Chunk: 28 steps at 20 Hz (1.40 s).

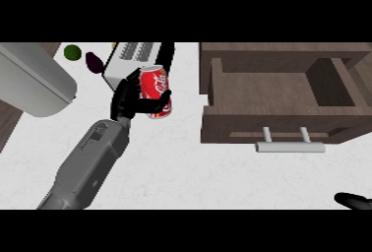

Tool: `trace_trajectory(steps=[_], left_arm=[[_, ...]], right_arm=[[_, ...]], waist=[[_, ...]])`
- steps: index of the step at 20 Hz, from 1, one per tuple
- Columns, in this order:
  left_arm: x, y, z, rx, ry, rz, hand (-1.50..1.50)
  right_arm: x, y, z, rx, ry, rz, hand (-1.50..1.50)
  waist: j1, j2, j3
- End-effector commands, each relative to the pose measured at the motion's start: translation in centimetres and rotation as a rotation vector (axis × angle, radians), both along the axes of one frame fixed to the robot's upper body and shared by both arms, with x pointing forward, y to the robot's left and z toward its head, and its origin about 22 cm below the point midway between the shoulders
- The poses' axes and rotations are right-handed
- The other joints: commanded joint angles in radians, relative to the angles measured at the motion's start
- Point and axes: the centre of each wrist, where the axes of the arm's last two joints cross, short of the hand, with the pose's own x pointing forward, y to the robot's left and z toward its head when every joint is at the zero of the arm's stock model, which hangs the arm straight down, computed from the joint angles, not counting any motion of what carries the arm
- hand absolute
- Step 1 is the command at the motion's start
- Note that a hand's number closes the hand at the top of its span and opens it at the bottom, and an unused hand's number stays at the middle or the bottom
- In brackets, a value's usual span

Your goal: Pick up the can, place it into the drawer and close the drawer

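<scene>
Can (155, 91) clasped in curled left hand (134, 98), raised over worktop (181, 162) left of open drawer (280, 98). Could clip drawer's near-left wall on crossing, or tip if set down tilted. Right hand (355, 201) barely visible near right; fingers unclear.

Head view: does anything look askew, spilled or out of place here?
Nothing stands out. The left hand holds the red can, tilted, left of the open drawer. No spill shows on the counter.

glossy metal can (155, 88), matt wooden drawer (280, 106)
</scene>
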Motion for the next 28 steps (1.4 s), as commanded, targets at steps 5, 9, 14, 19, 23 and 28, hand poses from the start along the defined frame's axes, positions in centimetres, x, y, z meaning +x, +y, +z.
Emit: trace_trajectory(steps=[5,9,14,19,23,28], left_arm=[[2.9,-8.0,13.4,-0.022,-0.168,-0.116,1.5],[2.9,-11.5,16.9,-0.003,-0.161,-0.127,1.5],[3.3,-14.3,20.3,0.026,-0.156,-0.15,1.5],[3.6,-16.5,22.0,0.054,-0.129,-0.156,1.5],[4.6,-17.4,24.8,0.089,-0.133,-0.139,1.5],[4.4,-18.7,25.3,0.111,-0.114,-0.13,1.5]], right_arm=[[-0.6,-0.1,0.7,-0.007,0.009,-0.004,-1.5],[-1.3,-0.2,0.1,0.014,-0.004,-0.011,-1.5],[0.0,-0.4,1.3,0.005,-0.019,-0.005,-1.5],[-0.1,0.6,-0.1,0.016,-0.016,0.004,-1.5],[0.3,-0.5,1.4,-0.01,-0.03,-0.004,-1.5],[-0.3,-0.4,2.0,0.012,-0.042,0.032,-1.5]], waist=[[-0.013,-0.002,0.0],[-0.023,0.001,0.001],[-0.022,0.003,0.0],[-0.034,0.006,0.001],[-0.045,0.011,0.001],[-0.073,0.012,0.002]])
